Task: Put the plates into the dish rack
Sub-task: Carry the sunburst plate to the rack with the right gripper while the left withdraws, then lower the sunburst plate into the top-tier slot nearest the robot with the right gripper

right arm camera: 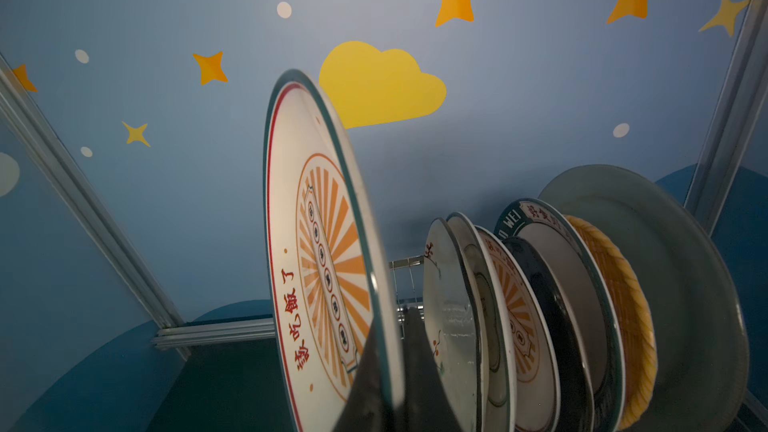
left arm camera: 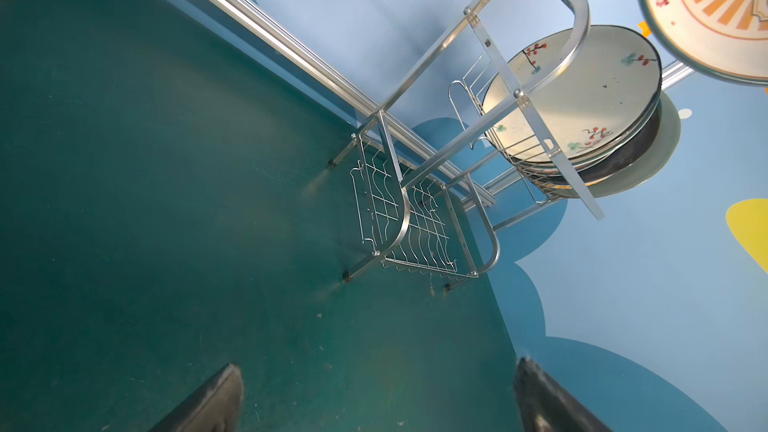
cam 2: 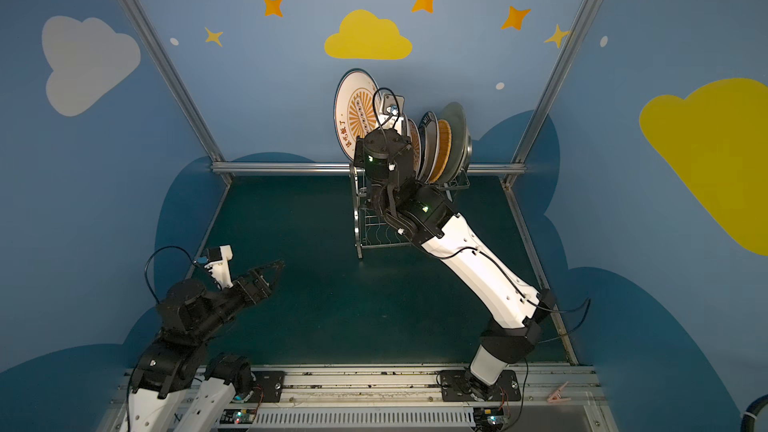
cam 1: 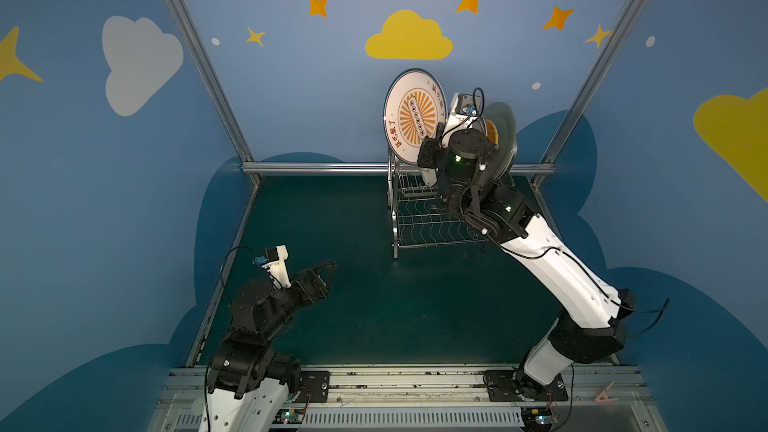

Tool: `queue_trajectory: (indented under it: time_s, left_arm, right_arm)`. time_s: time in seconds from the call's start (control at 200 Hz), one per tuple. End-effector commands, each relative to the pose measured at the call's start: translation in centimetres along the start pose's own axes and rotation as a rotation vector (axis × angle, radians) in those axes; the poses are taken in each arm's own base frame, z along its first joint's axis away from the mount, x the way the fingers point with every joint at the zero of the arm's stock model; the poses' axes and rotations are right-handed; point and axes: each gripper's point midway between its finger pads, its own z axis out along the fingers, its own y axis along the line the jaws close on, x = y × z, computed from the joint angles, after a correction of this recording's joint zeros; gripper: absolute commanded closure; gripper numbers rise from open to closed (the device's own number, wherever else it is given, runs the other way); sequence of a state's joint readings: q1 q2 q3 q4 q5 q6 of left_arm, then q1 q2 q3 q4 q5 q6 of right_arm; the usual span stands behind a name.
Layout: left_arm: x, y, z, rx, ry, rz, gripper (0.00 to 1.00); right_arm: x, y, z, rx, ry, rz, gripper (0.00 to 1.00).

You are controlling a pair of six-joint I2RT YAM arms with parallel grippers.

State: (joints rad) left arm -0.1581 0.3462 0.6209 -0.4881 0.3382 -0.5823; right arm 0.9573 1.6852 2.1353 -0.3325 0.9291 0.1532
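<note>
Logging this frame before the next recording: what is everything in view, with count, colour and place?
sunburst plate: one, white with orange rays, held upright over the dish rack's left end
dish rack: one, shiny steel wire, back right of table
racked plates: at least seven, upright in its upper tier: cream floral, white emblem, second sunburst, black, teal-rimmed, yellow woven, pale green
table: one, dark green
clothespin: one, pink, front base, far right
walls: blue, cloud and star decals
left gripper: one, black, open and empty, front left
right gripper: one, black, shut on the sunburst plate's rim
</note>
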Motion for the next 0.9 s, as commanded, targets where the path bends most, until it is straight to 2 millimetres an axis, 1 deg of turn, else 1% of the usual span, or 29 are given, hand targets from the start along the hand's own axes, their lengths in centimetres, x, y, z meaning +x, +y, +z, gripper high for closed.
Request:
queue_trajectory:
  time_s: [0.0,0.085,0.195,0.421,0.556,0.896]
  left_arm:
    - [0.6,0.5,0.1,-0.003,0.021,-0.004,0.00]
    - [0.7,0.5,0.1,-0.006,0.021,-0.005,0.00]
    - [0.6,0.5,0.1,-0.002,0.021,-0.005,0.00]
    - [0.7,-0.2,0.0,0.038,0.024,0.002,0.00]
    - [0.8,-0.7,0.0,0.062,0.034,0.009,0.00]
    - [0.8,-0.6,0.0,0.061,0.031,0.009,0.00]
  right_arm:
    - [-4.2,-2.2,-0.2,0.104,-0.107,0.007,1.00]
    - [-4.8,-2.6,0.2,0.141,-0.132,-0.010,1.00]
    - [-4.6,-3.3,1.2,0.197,-0.133,-0.057,1.00]
    - [-1.9,-3.8,3.2,0.252,-0.081,-0.116,1.00]
    - [-0.2,-3.6,4.4,0.265,-0.050,-0.149,1.00]
    - [4.1,-3.4,5.8,0.265,0.047,-0.194,1.00]
